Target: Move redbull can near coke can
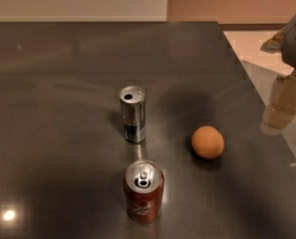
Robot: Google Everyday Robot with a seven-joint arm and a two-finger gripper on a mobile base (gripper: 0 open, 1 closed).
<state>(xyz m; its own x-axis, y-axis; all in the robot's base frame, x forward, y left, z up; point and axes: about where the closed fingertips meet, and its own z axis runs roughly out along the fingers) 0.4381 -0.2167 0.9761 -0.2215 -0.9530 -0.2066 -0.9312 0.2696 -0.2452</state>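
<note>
Redbull upright behind coke, not yet grasped
Tool hangs at right, off the tabletop, grip open; take redbull mid-body, skirting the orange

Dim, warm indoor light on a dark glossy table, with spots of glare.
A small white hot spot sits at the near left and a fainter speck at far left. The redbull can throws a short shadow to its left. A broad soft shadow lies behind the orange. The coke can has a top that glints. The gripper, at the right edge beyond the table, looks darker against the brighter floor. The table's right edge renders stair-stepped.
</note>
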